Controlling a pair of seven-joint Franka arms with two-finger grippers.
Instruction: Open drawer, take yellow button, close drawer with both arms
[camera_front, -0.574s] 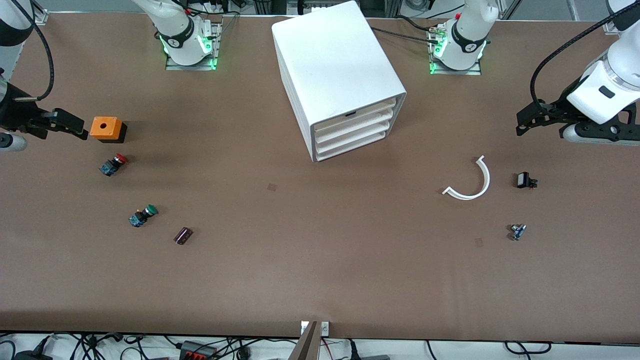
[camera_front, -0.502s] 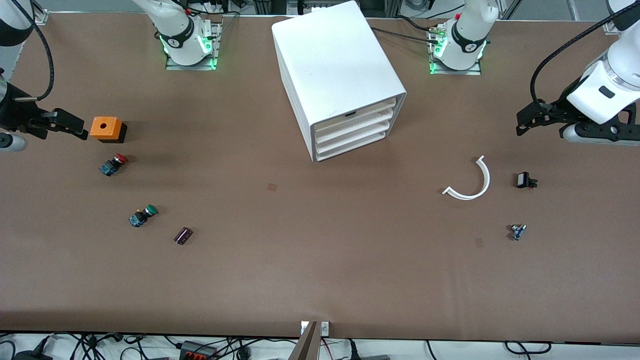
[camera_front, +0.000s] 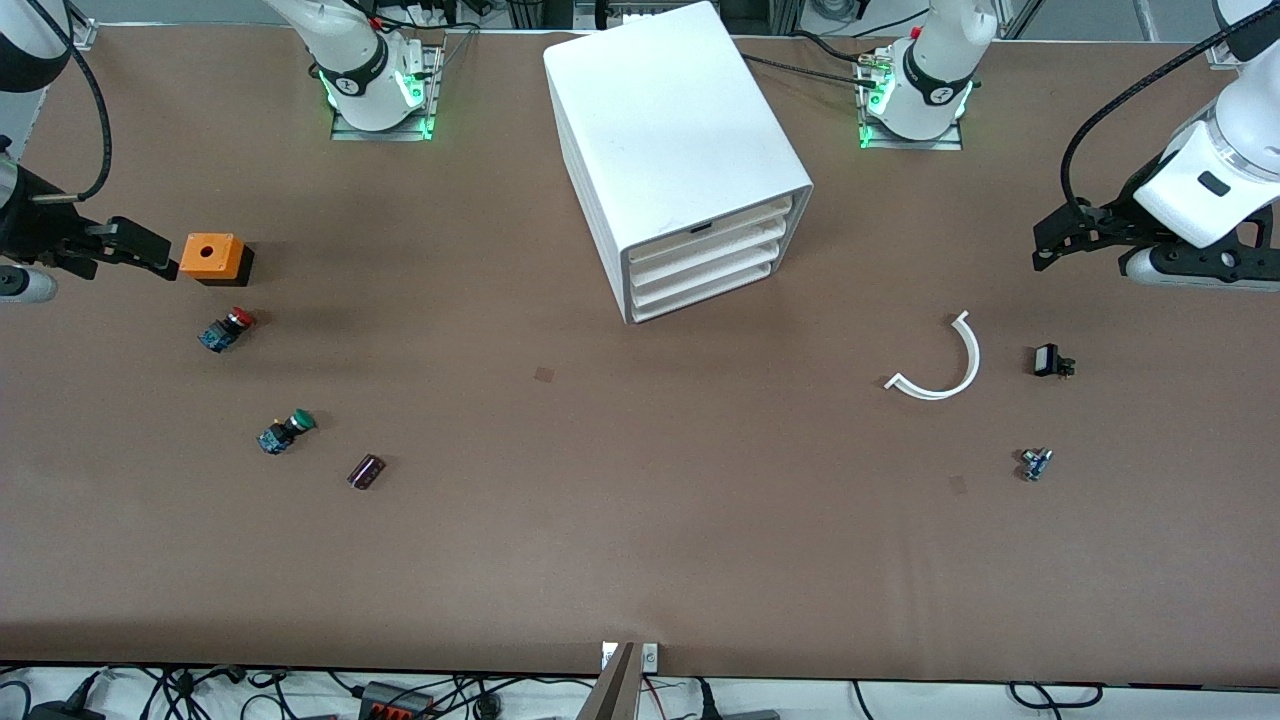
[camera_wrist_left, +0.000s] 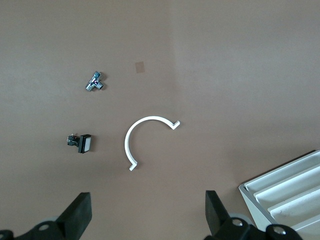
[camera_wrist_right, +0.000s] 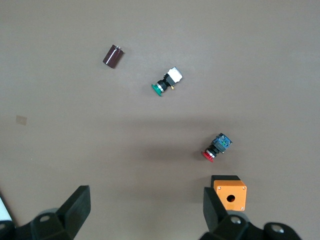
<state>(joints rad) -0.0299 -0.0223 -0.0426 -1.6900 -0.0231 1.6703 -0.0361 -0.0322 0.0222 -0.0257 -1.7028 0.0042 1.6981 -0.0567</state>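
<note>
The white cabinet (camera_front: 680, 140) stands mid-table near the bases, its front turned toward the left arm's end. The drawer (camera_front: 712, 228), its topmost tray, is shut, flush with the three below. A corner of the cabinet shows in the left wrist view (camera_wrist_left: 287, 192). The yellow-orange button is hidden. My left gripper (camera_front: 1040, 245) is open and empty over bare table at the left arm's end, also in its wrist view (camera_wrist_left: 147, 212). My right gripper (camera_front: 150, 250) is open and empty beside an orange box, also in its wrist view (camera_wrist_right: 146, 210).
Toward the right arm's end lie an orange box (camera_front: 212, 257), a red-capped button (camera_front: 228, 328), a green-capped button (camera_front: 287, 431) and a dark cylinder (camera_front: 366, 471). Toward the left arm's end lie a white curved strip (camera_front: 945, 365), a black part (camera_front: 1050, 360) and a metal fitting (camera_front: 1035, 463).
Both grippers have shifted only very slightly. Nothing on the table has moved.
</note>
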